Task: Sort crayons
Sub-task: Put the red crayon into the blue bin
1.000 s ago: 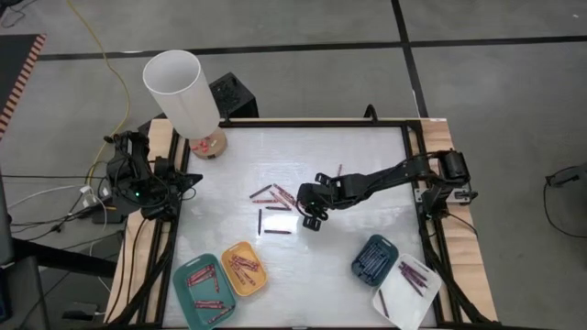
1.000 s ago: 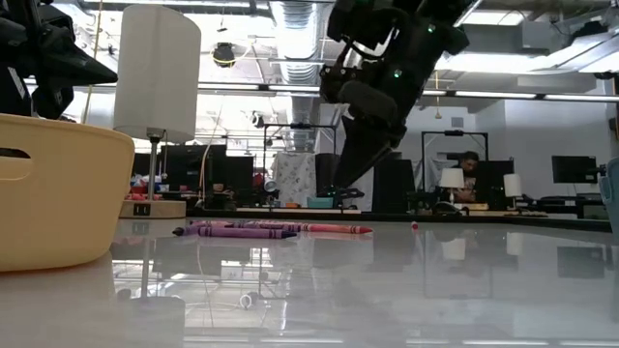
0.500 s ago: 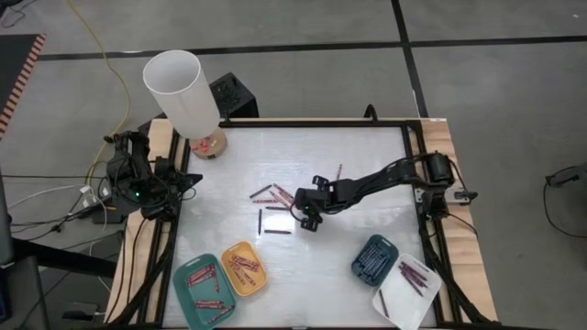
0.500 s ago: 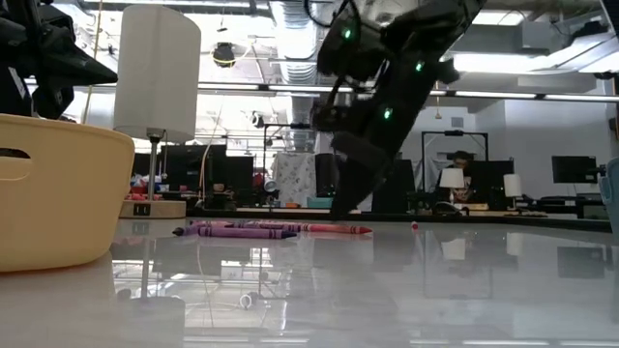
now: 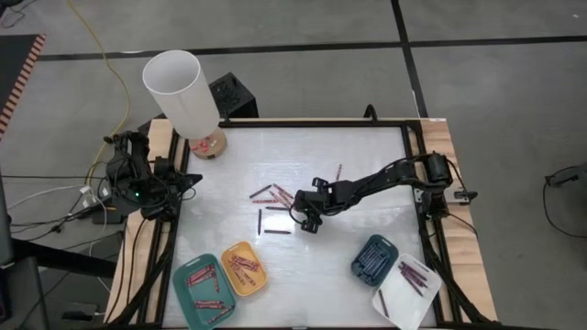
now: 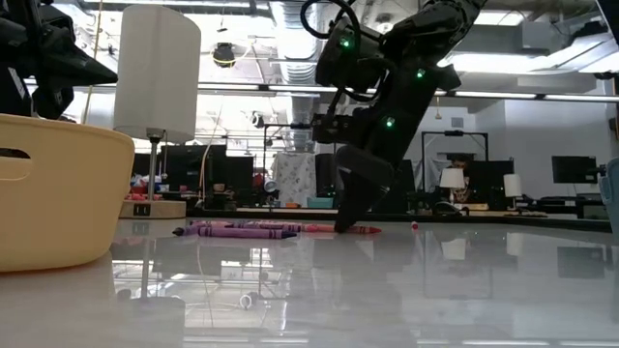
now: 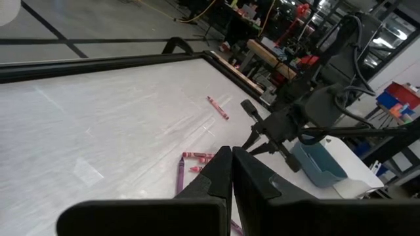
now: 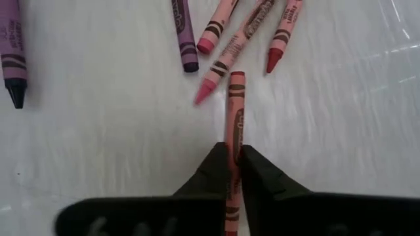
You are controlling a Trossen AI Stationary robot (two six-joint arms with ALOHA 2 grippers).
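Several loose crayons (image 5: 272, 194), red, pink and purple, lie flat on the white table near its middle. My right gripper (image 5: 299, 214) is down among them, shut on a red crayon (image 8: 235, 111) that lies at the right end of the cluster. In the low view the right gripper (image 6: 348, 222) reaches down to the tabletop. My left gripper (image 5: 190, 181) waits shut at the table's left edge with nothing in it, and the left wrist view shows its fingers (image 7: 222, 172) together. My right gripper pinches the red crayon between its two fingers, on the crayon's two long sides (image 8: 234, 140), back from its flat end. The fingers slant down from the table's right side. The crayon lies flat on the table, its free part reaching out beyond the fingertips (image 8: 215, 160).
Teal tray (image 5: 186, 295) and yellow tray (image 5: 258, 281) with crayons sit at the near left. Dark-blue tray (image 5: 389, 246) and white tray (image 5: 396, 302) sit at the near right. A white lamp (image 5: 182, 90) stands at the far left corner. One crayon (image 5: 338, 171) lies apart.
My right gripper has come down from above the table to the tabletop, at the right end of the crayon cluster, shifting slightly toward the table's left. The crayons have stayed where they were.
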